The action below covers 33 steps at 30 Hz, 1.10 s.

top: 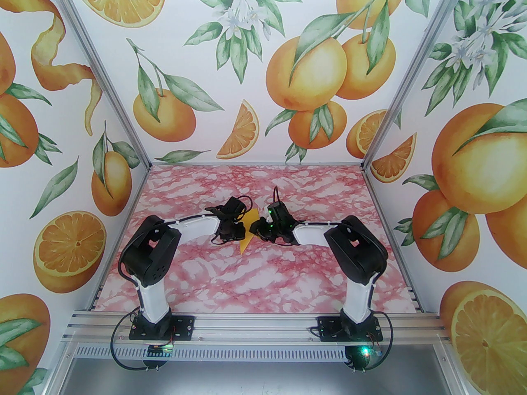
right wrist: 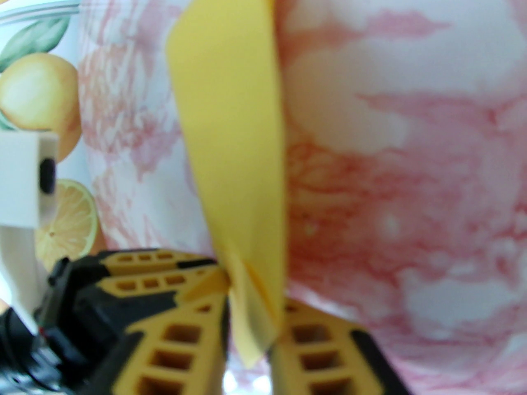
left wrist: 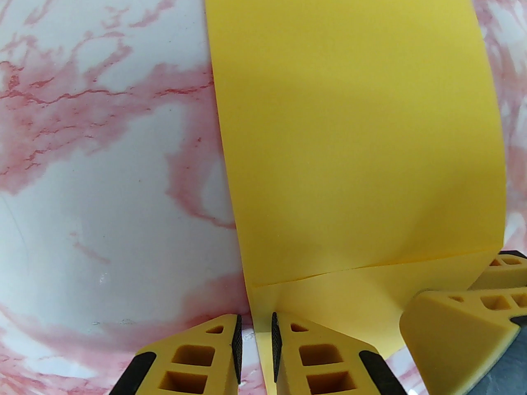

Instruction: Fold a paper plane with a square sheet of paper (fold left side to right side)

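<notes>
The right end effector (right wrist: 251,315) pinches the paper (left wrist: 350,117). The left end effector (left wrist: 255,323), slightly spread, straddles its edge. Edges should meet squarely before creasing.

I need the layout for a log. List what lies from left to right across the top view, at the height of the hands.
In order: left arm → left hand → paper → right hand → right arm.
</notes>
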Each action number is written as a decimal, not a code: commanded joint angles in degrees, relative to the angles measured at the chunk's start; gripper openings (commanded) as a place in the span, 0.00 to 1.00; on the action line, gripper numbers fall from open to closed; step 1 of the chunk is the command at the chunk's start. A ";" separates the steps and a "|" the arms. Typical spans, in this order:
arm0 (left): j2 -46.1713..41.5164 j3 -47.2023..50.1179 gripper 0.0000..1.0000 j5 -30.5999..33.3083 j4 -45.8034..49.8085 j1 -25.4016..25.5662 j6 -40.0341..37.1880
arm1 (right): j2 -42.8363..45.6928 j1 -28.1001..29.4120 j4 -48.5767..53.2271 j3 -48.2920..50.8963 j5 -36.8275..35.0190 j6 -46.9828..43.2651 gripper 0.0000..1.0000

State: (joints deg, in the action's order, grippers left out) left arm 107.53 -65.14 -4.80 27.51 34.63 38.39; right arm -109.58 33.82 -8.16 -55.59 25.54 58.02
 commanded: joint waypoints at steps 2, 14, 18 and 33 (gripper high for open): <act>3.71 0.11 0.25 -8.66 -3.96 3.49 0.66 | -1.41 -0.29 2.09 0.00 -0.35 -2.78 0.10; -3.60 5.18 0.41 -11.55 -7.08 3.35 0.62 | -0.20 -0.31 4.99 -0.35 -1.45 -5.26 0.04; -4.50 7.40 0.42 -12.82 -7.69 3.61 -0.18 | 0.07 -0.32 5.53 -0.57 -1.69 -5.58 0.04; -8.97 10.59 0.49 -8.85 -4.07 4.18 -1.39 | 0.84 -0.24 5.79 -0.16 -1.86 -5.64 0.03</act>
State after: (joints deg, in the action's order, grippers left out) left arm 101.03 -55.99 -13.89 19.77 38.46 37.95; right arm -109.84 33.47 -2.57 -55.59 24.84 53.43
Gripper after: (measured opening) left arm 0.487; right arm 0.042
